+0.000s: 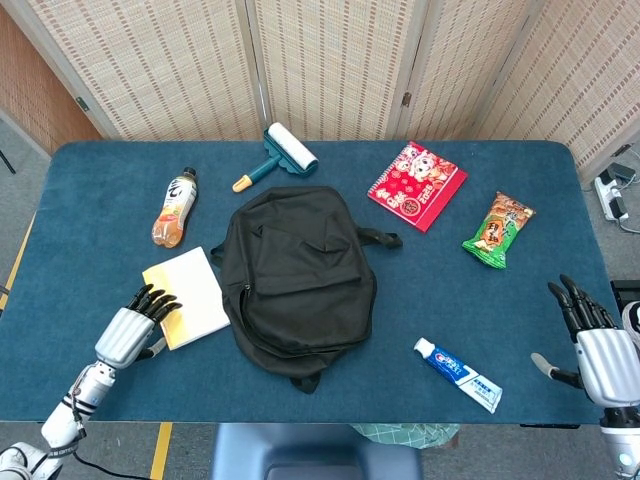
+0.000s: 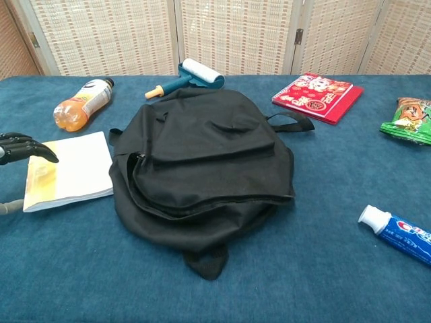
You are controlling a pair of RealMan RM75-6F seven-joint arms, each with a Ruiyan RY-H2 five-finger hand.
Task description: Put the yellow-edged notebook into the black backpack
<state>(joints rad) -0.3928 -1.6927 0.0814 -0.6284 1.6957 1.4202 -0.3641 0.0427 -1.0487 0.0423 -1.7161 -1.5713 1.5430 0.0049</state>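
- Yellow-edged notebook lies flat on the blue table, its right edge touching or slightly under the black backpack at the left flank; not yet inside.
- Left hand rests its fingertips on the notebook's left edge toward its far end, fingers spread and not clamped on it (the thumb's position cannot be told).
- Right hand hovers at the table's right edge, fingers apart, holding nothing.
- Risk: the backpack's side opening looks slack and nearly closed; a notebook pushed against it would likely jam on the fabric or shove the bag sideways.
- Risk: fingertip contact alone may slip off the smooth cover.
- Writing: toothpaste tube shows lettering, too small to read; bottle label illegible.
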